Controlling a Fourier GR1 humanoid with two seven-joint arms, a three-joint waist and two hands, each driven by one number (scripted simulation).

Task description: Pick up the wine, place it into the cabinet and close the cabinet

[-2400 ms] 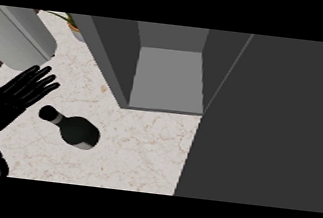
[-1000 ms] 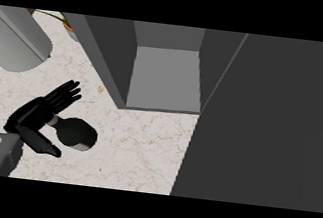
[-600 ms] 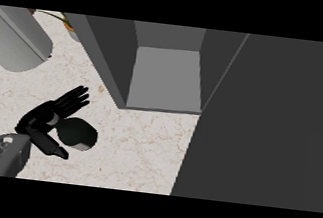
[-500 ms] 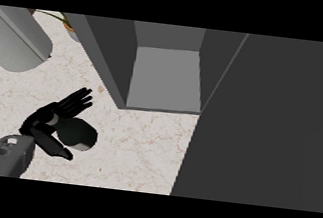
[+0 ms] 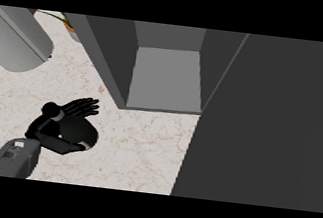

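The wine bottle [image 5: 82, 132] is dark and stands on the pale marble counter [image 5: 138, 148], left of the cabinet. My left hand [image 5: 50, 120] comes in from the lower left and is closing round it: fingers [image 5: 81, 106] begin to curl along its far side and the thumb lies along its near side, hiding most of the bottle. The grey cabinet [image 5: 165, 78] stands open, its bare shelf facing the counter. Its dark door [image 5: 274, 124] hangs swung out at the right. My right hand is out of sight.
A large grey cylinder [image 5: 15, 38] lies at the upper left, near the counter's edge. A potted plant [image 5: 67, 21] peeks out behind the cabinet's left wall. Brown floor shows past the counter's left edge.
My left hand has come in from the left edge to the bottle. Its fingers, straight a moment ago, are beginning to curl round it. The bottle has stayed in place.
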